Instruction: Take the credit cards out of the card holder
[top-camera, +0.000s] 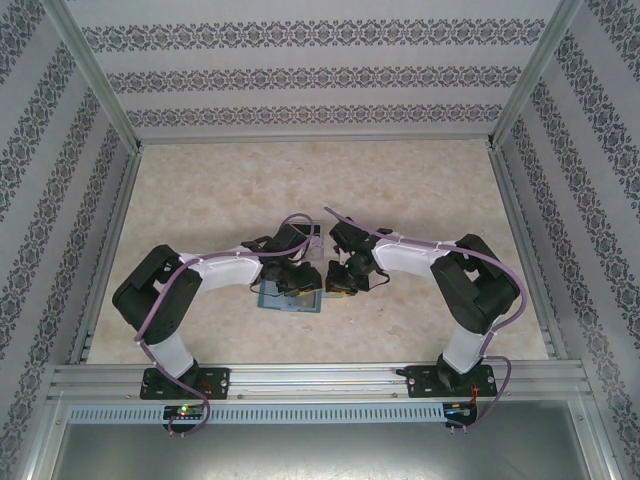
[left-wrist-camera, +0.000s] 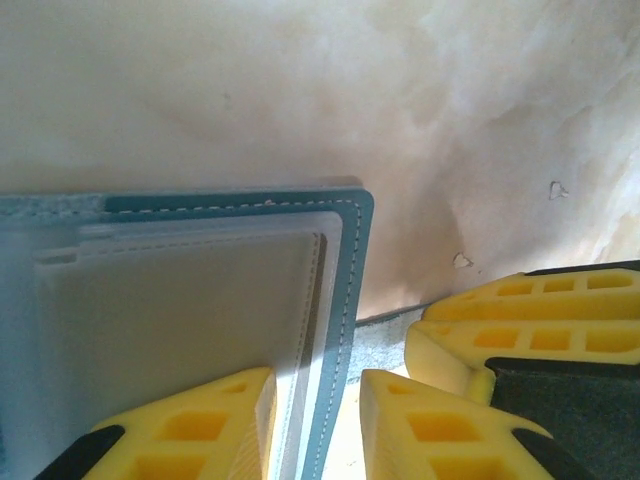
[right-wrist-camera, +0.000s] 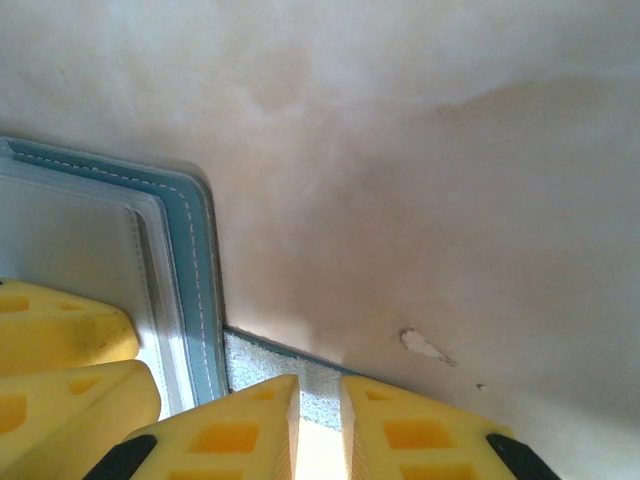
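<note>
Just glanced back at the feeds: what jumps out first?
The teal card holder lies at the middle of the table, crowded from both sides. The left gripper straddles its stitched edge, fingers apart; the right gripper is slightly open at the grey strip.

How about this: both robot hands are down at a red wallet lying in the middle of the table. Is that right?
Not quite. The card holder is teal-blue, not red, as the left wrist view shows. The rest holds: the left gripper and the right gripper are both down at it, and it lies in the middle of the table.
</note>
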